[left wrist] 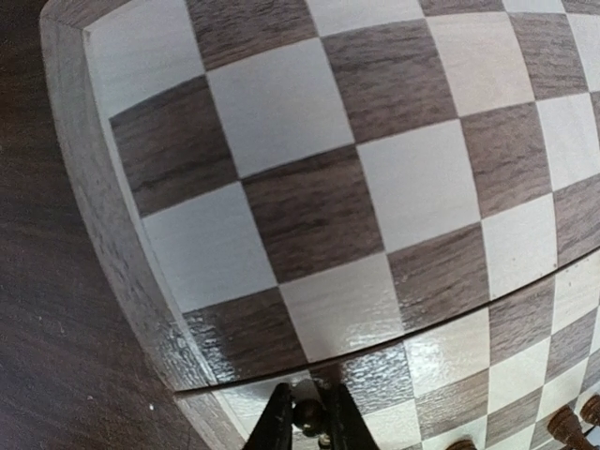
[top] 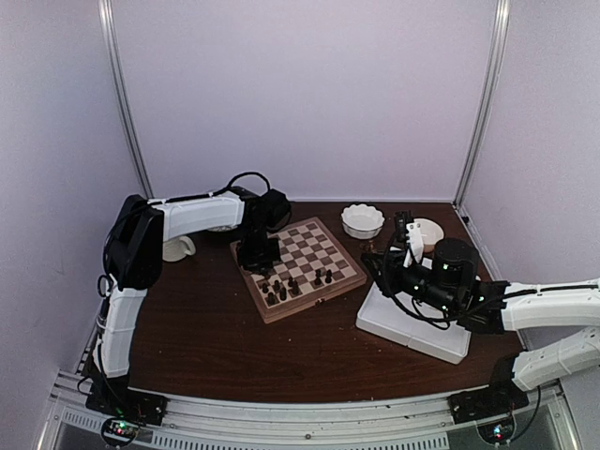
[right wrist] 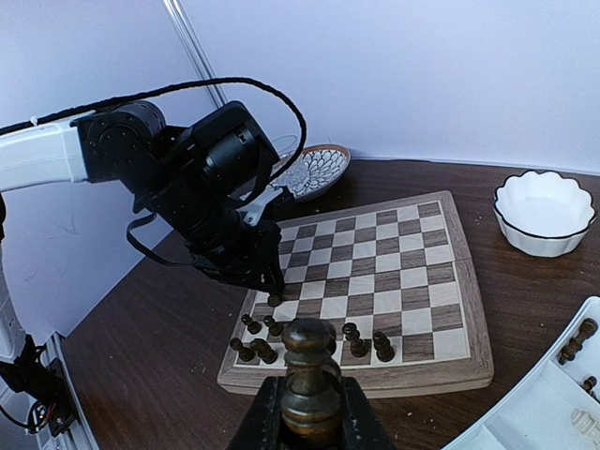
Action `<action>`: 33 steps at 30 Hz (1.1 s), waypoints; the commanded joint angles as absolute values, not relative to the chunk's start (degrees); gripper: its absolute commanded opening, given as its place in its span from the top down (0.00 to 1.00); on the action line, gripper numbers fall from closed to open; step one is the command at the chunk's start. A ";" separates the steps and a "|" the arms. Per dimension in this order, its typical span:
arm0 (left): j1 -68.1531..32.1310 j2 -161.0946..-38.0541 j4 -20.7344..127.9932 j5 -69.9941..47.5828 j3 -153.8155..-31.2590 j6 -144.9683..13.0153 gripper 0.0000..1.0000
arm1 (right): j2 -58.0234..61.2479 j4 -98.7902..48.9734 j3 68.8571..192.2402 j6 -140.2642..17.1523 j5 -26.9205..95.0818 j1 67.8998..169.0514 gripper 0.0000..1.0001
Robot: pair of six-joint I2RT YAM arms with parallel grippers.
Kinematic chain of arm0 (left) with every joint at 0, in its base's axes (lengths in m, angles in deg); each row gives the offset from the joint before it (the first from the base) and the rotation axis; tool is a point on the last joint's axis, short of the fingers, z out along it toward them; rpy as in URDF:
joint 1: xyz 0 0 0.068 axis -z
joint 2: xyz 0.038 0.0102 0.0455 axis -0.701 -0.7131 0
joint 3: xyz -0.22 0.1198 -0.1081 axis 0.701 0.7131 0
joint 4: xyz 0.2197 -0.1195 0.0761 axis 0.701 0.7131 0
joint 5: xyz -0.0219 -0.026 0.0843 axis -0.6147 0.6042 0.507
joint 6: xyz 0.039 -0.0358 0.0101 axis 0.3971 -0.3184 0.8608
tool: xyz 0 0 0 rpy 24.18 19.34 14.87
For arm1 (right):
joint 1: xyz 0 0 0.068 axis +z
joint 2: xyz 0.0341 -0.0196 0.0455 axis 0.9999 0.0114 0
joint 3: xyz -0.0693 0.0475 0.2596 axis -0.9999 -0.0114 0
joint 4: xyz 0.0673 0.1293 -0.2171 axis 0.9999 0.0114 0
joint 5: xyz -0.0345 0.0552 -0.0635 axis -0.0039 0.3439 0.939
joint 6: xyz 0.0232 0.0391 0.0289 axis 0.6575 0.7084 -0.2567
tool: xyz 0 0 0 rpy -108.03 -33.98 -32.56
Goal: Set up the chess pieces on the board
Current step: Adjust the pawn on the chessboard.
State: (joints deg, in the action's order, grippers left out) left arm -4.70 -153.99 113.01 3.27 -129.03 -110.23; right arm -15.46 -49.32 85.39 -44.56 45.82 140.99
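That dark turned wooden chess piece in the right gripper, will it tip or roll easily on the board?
Probably light and stiff: the dark turned wooden chess piece is small, solid-looking wood pinched in the right gripper. Its tall, narrow, knobbed shape suggests it may tip if nudged, then roll. The glossy checkered wooden board looks smooth, so it might slide.

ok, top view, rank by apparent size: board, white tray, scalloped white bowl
1. board
2. white tray, partly hidden by the right arm
3. scalloped white bowl, clearly smallest
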 commanded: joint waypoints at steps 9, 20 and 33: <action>-4.78 -152.79 114.37 11.77 -130.41 -105.35 0.88 | -16.58 -50.25 85.08 -44.46 46.73 140.68 0.95; -4.87 -150.91 110.92 12.28 -129.18 -99.67 0.82 | -16.65 -50.20 85.06 -44.43 46.72 140.72 0.95; -4.96 -150.82 110.95 8.39 -128.62 -101.98 0.63 | -16.64 -50.22 85.10 -44.55 46.67 140.68 0.96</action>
State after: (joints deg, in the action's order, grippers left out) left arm -4.72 -153.90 112.33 10.05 -129.20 -100.90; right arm -15.50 -49.32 85.39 -44.56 45.82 140.99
